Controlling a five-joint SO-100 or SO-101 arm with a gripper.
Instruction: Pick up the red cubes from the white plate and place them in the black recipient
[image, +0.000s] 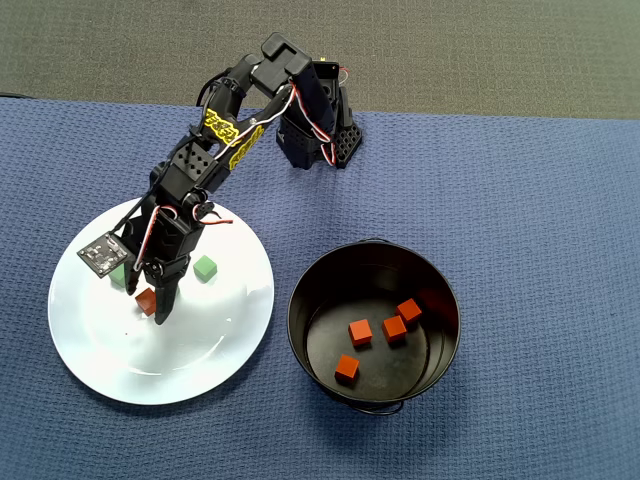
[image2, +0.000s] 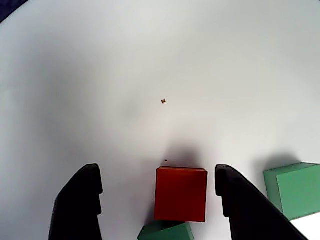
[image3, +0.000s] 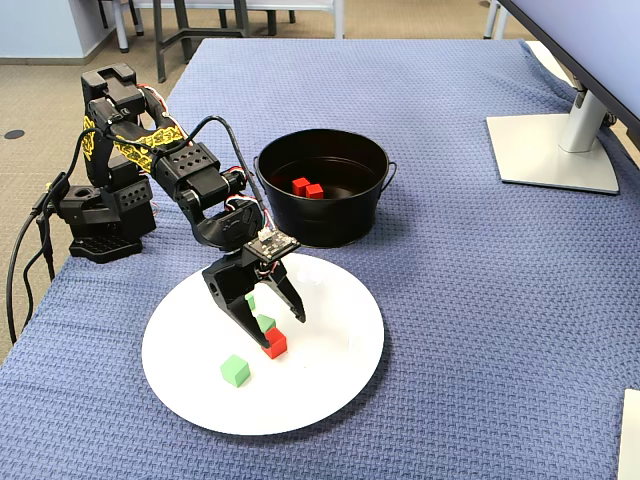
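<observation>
— Gripper partly open, straddling the last red cube on the white plate?
— Yes. Green cube touches it, so closing might drag both.

No legible text, perhaps from blur.

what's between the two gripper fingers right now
One red cube sits on the white plate between the open fingers, with a gap on each side, in the wrist view. A green cube touches its near edge.
</observation>
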